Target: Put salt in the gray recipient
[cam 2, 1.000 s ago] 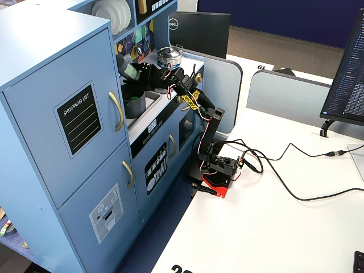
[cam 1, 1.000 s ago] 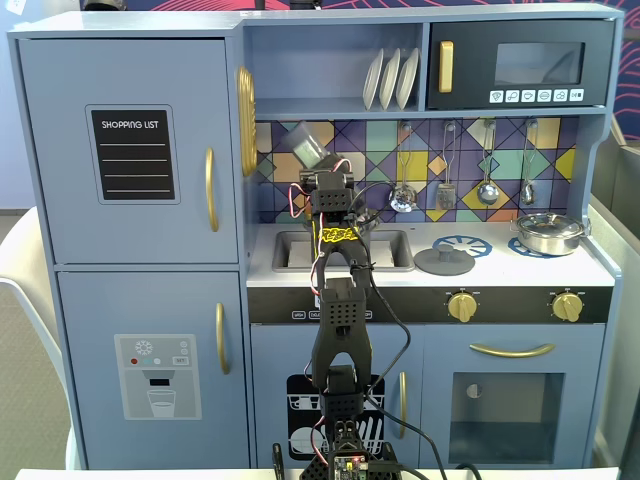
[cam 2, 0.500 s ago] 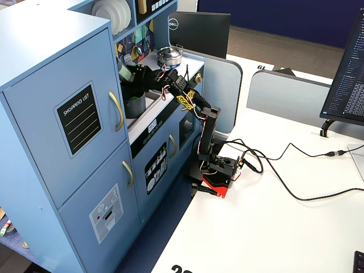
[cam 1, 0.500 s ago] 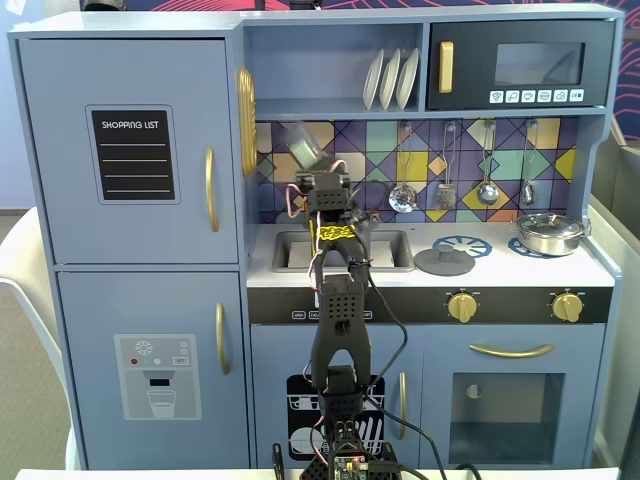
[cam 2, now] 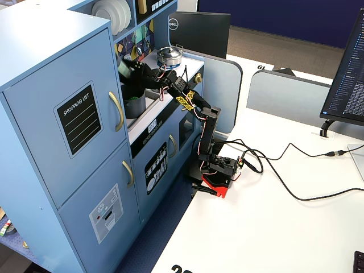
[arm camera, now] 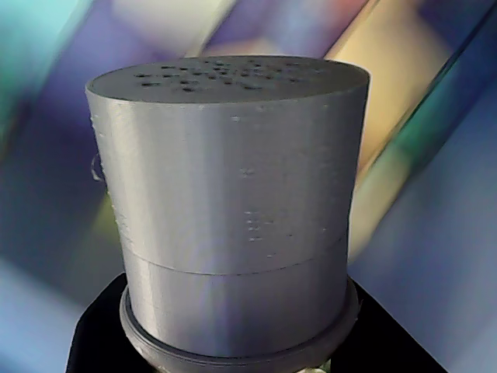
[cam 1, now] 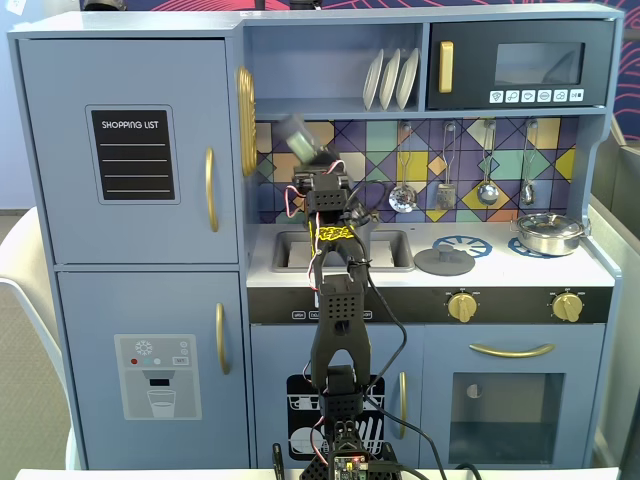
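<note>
My gripper [cam 1: 312,158] is shut on the salt [cam 1: 298,134], a grey shaker held tilted up and to the left in front of the patterned back wall, above the sink. In the wrist view the salt's wide grey cap [arm camera: 233,210] with holes on top fills the frame, and the black jaws of the gripper [arm camera: 241,350] clamp it below the cap. In a fixed view from the side, the gripper [cam 2: 136,73] holds the salt [cam 2: 126,65] above the gray recipient [cam 2: 135,106], a dark pot standing in the sink. From the front the arm hides the pot.
A flat grey lid with a knob [cam 1: 444,261] lies on the left burner. A shiny steel pan [cam 1: 547,233] stands on the right burner. Ladles [cam 1: 403,196] hang on the back wall. White plates [cam 1: 390,78] stand on the shelf above. The sink [cam 1: 392,250] is behind the arm.
</note>
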{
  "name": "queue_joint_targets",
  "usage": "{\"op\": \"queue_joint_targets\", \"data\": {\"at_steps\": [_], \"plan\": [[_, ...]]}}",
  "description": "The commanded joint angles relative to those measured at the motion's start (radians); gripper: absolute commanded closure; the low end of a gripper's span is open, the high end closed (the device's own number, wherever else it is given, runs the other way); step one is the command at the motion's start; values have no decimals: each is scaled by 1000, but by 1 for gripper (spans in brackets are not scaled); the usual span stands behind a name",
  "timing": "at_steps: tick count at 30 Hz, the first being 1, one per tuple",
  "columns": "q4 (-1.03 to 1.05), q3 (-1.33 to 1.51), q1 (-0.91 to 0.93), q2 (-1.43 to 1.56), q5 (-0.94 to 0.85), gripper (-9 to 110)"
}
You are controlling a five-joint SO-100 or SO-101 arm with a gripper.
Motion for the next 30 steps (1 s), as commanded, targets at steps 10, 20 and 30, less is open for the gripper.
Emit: {"op": "queue_joint_targets", "data": {"at_steps": [10,20,30], "plan": [[-201,20,87,72,-833,101],[-440,2,617,40,-2379,101],[-554,86,859,-69,-2632,101]]}}
